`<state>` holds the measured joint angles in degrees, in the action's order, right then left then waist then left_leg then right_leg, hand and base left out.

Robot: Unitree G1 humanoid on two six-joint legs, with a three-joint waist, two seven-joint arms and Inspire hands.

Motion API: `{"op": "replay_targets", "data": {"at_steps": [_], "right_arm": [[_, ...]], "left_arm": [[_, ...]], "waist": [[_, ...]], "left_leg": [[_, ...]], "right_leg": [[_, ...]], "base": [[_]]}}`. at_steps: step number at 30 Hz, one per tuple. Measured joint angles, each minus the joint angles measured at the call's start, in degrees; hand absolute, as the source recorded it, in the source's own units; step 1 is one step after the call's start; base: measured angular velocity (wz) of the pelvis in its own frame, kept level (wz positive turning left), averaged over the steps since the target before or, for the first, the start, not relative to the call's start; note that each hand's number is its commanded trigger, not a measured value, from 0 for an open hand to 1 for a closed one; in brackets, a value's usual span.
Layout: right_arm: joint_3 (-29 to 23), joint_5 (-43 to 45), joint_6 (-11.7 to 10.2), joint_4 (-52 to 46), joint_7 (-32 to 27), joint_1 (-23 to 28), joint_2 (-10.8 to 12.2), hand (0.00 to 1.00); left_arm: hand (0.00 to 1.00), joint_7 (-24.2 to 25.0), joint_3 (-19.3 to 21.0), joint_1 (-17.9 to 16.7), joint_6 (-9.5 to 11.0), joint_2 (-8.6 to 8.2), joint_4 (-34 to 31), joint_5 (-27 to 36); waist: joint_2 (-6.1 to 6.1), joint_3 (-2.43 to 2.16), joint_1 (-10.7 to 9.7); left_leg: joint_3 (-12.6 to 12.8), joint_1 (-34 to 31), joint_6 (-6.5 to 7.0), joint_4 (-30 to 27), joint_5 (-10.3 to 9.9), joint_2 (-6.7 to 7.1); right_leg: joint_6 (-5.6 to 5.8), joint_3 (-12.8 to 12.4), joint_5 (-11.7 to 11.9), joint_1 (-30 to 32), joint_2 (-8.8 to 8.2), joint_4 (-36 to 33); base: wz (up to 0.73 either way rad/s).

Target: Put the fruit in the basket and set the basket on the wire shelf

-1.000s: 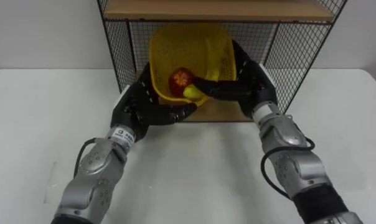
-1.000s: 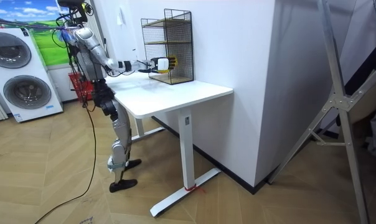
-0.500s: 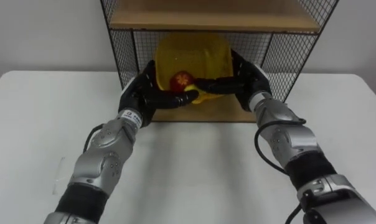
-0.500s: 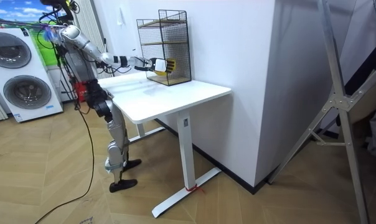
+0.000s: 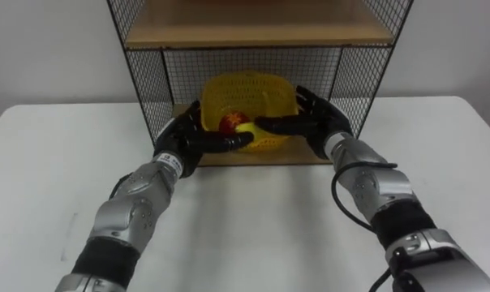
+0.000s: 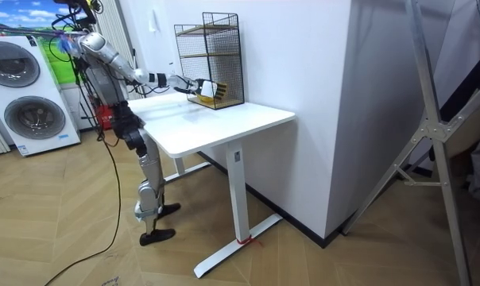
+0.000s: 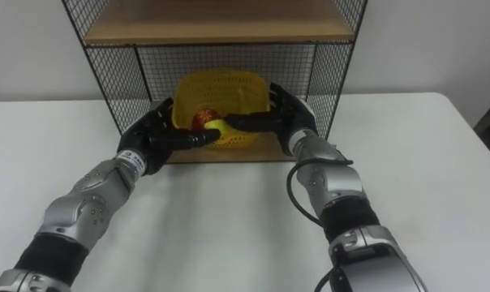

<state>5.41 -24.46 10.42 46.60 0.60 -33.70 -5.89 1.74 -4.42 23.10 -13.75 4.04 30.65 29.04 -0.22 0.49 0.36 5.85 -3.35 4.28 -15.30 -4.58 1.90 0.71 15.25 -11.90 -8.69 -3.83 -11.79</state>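
With the fruit [image 5: 233, 124] inside, the basket [image 5: 253, 104] appears to rest on the lowest board of the wire shelf [image 5: 143, 85], left hand [image 5: 186, 139] and right hand [image 5: 316, 123] curled round its sides; only release remains.

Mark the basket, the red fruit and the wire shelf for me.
basket [image 5: 257, 93], left eye view, inner back wall
red fruit [image 5: 228, 123], left eye view, its middle
wire shelf [image 5: 253, 24], left eye view, upper wooden board

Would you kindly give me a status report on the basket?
Left hand and right hand both clasping yellow basket. Basket inside lower compartment of wire shelf, fruit in it; touchdown unclear. Nothing blocking.
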Motion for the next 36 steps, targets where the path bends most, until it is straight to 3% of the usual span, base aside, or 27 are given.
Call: {"op": "replay_targets", "data": {"at_steps": [7, 11, 15, 20, 24, 28, 36], "right_arm": [[-0.51, -0.17, 0.22, -0.03, -0.08, 0.31, -0.43, 0.00], [-2.79, -0.02, 0.34, -0.59, -0.41, 0.48, -0.45, 0.00], [-2.77, -0.04, 0.12, -6.26, -0.64, 3.79, -1.46, 0.00], [-2.18, -0.04, 0.04, -7.95, -0.48, 7.67, -1.54, 0.00], [-2.16, -0.22, -0.08, -10.99, -0.98, 10.44, -1.74, 0.00], [-2.18, 0.02, -0.99, -16.71, -1.14, 14.68, -2.19, 0.00], [-2.23, -0.01, -1.05, -25.31, -1.03, 20.13, -2.91, 0.00]], "left_arm": [[0.00, 0.02, 0.08, 0.40, -0.09, 0.30, 1.77, -0.05], [0.00, 0.03, 1.70, 0.39, -0.09, 0.42, 1.61, -1.79], [0.00, 0.00, 2.12, 0.07, -0.05, 1.12, -1.32, -3.10], [0.00, -0.32, 2.11, -0.71, 0.40, 1.57, -3.56, -3.79], [0.00, -0.32, 2.13, -4.11, 1.00, 1.81, -7.70, -3.84], [0.00, -0.03, 2.10, -7.30, 1.27, 3.08, -12.35, -5.02], [0.00, -0.28, 2.23, -12.01, 1.77, 3.91, -18.87, -10.89]], "waist": [[0.48, 0.09, -0.78], [0.65, -0.16, -1.45], [0.66, -0.17, -1.42], [0.96, -0.79, -1.24], [1.18, -0.94, -1.20], [0.71, -1.13, -0.39], [-0.26, -0.64, 0.15]], "left_leg": [[-1.00, 0.10, -0.29, 0.00, -0.18, 0.29], [-1.36, 0.08, -0.17, -0.04, -0.15, 0.60], [-1.28, 0.10, -0.14, 0.02, -0.09, 0.60], [-1.29, 1.20, -0.14, 0.13, -0.09, 0.58], [-1.21, 2.50, -0.18, 1.02, -0.06, 0.69], [-1.22, 2.97, -0.32, 1.76, 0.29, 0.72], [-1.38, 2.76, -0.44, 1.70, 0.31, 0.72]], "right_leg": [[-0.08, 0.65, -0.66, -0.31, -0.06, 0.06], [0.10, 0.64, -0.84, -0.30, -0.17, 0.00], [0.10, 0.65, -0.79, -0.41, -0.19, 0.01], [0.10, 0.63, -0.77, -1.45, -0.19, 0.04], [0.13, 0.53, -0.85, -2.28, -0.30, 0.04], [0.09, 0.46, -1.01, -2.42, -0.32, 0.06], [0.08, 0.65, -1.01, -2.30, -0.28, 0.15]], "base": [[0.06], [0.01], [0.03], [-0.01], [-0.01], [0.00], [0.00]]}}
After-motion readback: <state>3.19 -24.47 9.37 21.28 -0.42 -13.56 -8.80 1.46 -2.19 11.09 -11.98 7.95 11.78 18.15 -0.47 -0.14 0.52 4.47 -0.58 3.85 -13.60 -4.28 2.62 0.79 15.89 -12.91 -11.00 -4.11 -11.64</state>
